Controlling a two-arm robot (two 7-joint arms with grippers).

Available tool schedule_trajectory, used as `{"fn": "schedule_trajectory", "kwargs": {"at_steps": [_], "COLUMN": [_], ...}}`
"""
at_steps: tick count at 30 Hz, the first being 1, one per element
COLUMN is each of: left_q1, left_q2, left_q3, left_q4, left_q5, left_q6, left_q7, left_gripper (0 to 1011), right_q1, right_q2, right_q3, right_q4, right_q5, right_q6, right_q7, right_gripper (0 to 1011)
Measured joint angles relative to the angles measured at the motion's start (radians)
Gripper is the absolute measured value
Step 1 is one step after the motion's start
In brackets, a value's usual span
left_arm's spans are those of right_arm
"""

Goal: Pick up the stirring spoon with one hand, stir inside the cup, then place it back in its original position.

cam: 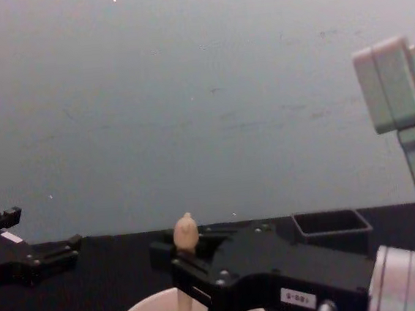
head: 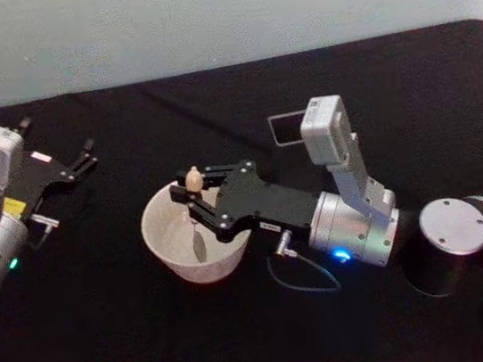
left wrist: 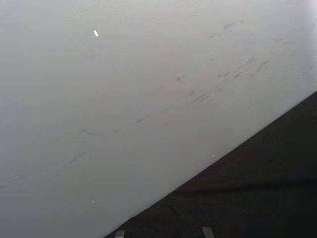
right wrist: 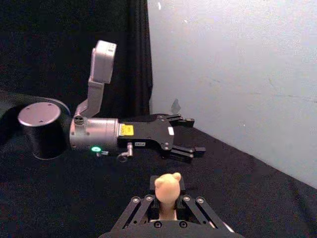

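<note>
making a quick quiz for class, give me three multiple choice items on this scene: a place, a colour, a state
1. Where is the stirring spoon? A upright in the right gripper, reaching down into the cup B lying flat beside the cup C standing unheld in the cup
2. What colour is the cup? A red B pale cream C dark grey
3. How is the left gripper? A shut on the spoon B shut on the cup C open, holding nothing
Key: 1 A, the right gripper clamps the handle above the cup; 2 B, its wall shows cream; 3 C, its fingers stand apart with nothing between.
</note>
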Motion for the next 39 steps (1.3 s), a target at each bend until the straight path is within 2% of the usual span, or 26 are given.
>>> {"fn": "schedule_trajectory", "kwargs": {"at_steps": [9,17,25,39], "left_q1": [0.0,0.0,0.0,0.0], "left_q2": [0.0,0.0,0.0,0.0], "left_q3": [0.0,0.0,0.0,0.0], "left_q4": [0.0,0.0,0.0,0.0], "left_q5": [0.0,0.0,0.0,0.0], "left_q6": [0.0,0.0,0.0,0.0], "left_q7": [0.0,0.0,0.0,0.0], "left_gripper": [1001,1001,1001,1001], "right_q1": [0.028,0.035,0.03,-0.014], "right_q2": [-0.034,-0.041,-0.032,0.012], "right_q3": [0.003,0.018,0.037,0.061], "right_q4": [0.055,0.069,0.07,-0.001], "right_q5": [-0.022,-0.027,-0.035,-0.016], "right_q6": [-0.008,-0.012,-0.014,-0.004], "right_q7": [-0.031,-0.043,-0.052,-0.038], "right_gripper": [161,161,161,161]}}
